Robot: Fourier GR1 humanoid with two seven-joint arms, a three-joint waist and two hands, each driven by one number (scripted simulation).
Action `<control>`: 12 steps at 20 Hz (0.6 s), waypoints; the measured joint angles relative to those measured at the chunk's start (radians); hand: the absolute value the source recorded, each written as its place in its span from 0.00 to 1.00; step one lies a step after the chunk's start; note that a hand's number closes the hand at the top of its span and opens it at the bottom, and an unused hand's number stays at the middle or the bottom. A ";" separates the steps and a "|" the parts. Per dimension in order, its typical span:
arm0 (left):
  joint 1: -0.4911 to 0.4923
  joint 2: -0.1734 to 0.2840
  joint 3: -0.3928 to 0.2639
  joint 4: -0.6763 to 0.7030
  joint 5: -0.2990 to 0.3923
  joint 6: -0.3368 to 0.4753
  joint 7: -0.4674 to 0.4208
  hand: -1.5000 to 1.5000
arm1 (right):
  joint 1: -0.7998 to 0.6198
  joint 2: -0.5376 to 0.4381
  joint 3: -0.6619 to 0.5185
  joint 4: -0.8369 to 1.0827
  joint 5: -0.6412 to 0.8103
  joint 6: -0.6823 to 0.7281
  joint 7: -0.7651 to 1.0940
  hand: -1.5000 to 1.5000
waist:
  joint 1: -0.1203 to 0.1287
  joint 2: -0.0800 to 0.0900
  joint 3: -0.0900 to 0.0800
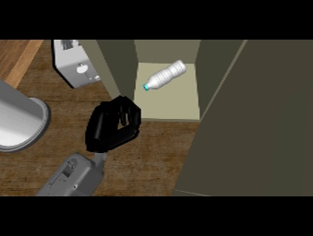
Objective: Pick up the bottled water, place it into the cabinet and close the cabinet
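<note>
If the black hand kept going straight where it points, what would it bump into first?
Probably the olive cabinet's left wall edge, just beyond the black left hand; depth is unclear. The clear plastic water bottle lies further right on the shelf.

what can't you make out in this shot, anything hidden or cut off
- Right hand: not in the head view at all.
- Left hand: curled fingers hide the palm, so whether it holds anything is hidden.
- Cabinet door: cut off by the right edge.
- Grey cylinder: cut off at the left edge.
- Bottled water label: too small to read.
</note>
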 measured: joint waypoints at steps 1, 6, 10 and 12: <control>0.033 0.013 -0.006 -0.052 -0.006 0.009 0.010 1.00 | -0.011 0.013 0.025 0.000 0.001 -0.004 0.022 1.00 | -0.002 0.001 0.000; 0.191 0.102 0.006 -0.241 -0.012 0.005 0.034 1.00 | -0.091 0.079 0.094 0.011 0.013 -0.019 0.128 1.00 | -0.008 0.004 0.000; 0.293 0.143 0.019 -0.348 -0.021 0.005 0.034 1.00 | -0.190 0.166 0.147 0.038 0.054 -0.038 0.235 1.00 | -0.009 0.005 -0.001; 0.350 0.172 0.040 -0.392 -0.007 -0.015 0.029 1.00 | -0.234 0.215 0.186 0.065 0.081 -0.041 0.267 1.00 | -0.008 0.005 -0.001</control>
